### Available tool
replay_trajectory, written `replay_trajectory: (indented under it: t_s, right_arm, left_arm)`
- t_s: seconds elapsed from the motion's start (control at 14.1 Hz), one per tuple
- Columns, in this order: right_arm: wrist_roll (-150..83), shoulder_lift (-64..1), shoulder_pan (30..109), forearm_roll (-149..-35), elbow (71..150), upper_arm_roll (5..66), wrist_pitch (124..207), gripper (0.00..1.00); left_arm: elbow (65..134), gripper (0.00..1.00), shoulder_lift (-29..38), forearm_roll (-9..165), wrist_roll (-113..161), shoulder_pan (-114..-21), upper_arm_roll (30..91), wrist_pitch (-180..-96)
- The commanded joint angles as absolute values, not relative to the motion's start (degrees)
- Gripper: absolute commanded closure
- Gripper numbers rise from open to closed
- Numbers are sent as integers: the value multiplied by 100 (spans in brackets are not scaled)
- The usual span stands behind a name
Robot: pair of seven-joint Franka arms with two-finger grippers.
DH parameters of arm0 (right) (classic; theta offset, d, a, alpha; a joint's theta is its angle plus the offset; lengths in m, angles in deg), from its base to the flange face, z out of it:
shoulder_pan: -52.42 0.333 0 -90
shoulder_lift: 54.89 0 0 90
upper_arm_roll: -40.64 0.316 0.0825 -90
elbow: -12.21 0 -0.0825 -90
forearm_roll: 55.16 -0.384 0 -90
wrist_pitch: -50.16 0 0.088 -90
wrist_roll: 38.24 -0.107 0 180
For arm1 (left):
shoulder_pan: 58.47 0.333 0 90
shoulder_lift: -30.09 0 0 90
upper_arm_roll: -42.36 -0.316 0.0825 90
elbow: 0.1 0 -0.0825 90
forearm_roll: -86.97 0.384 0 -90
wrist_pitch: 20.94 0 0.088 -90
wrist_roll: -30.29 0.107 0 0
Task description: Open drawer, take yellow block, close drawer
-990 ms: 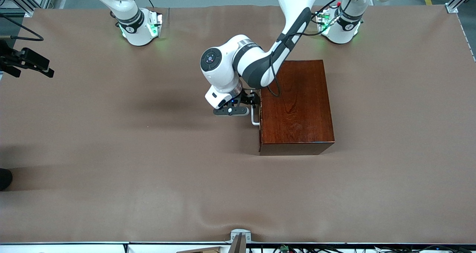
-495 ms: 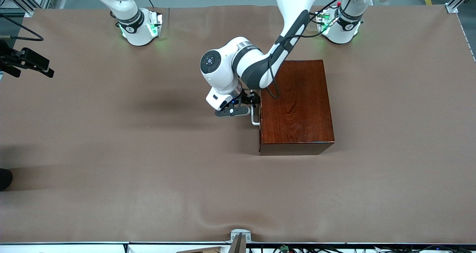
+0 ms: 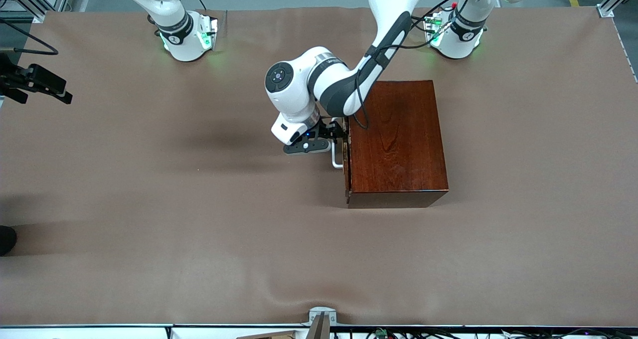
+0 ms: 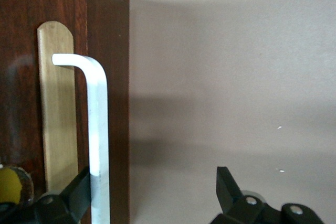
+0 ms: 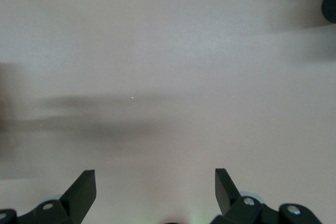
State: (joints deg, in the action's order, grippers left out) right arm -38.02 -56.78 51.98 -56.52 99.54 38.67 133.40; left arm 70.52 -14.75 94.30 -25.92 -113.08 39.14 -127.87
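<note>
Two black fingers of the left gripper (image 4: pixel 152 192) stand open, hooking the smooth white handle (image 4: pixel 97 129) of the barely open drawer (image 3: pixel 345 162) in the glossy box (image 3: pixel 396 142). Right gripper (image 5: pixel 155 192) waits, open, over matte brown tabletop (image 3: pixel 149 204).

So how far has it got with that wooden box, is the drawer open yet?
Barely started. The left gripper has one finger hooked inside the white handle, jaws open, and the drawer shows only a thin crack out of the box. No yellow block is visible. Pulling it open, taking the block and closing remain. The right gripper waits open over bare table.
</note>
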Motion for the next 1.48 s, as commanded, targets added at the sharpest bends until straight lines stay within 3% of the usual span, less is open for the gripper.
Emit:
replay_trajectory:
  t_s: [0.0,1.41]
  right_arm:
    - [-3850,-5639,5057,-5700,9843,3950,13277,0]
    - [-3842,-5639,5057,-5648,9843,3950,13304,0]
  left_arm:
    - [6846,0,-1614,9471,-2885,-11401,3919,-12949]
    - [6406,0,-1957,9172,-3484,-11489,3937,-13599]
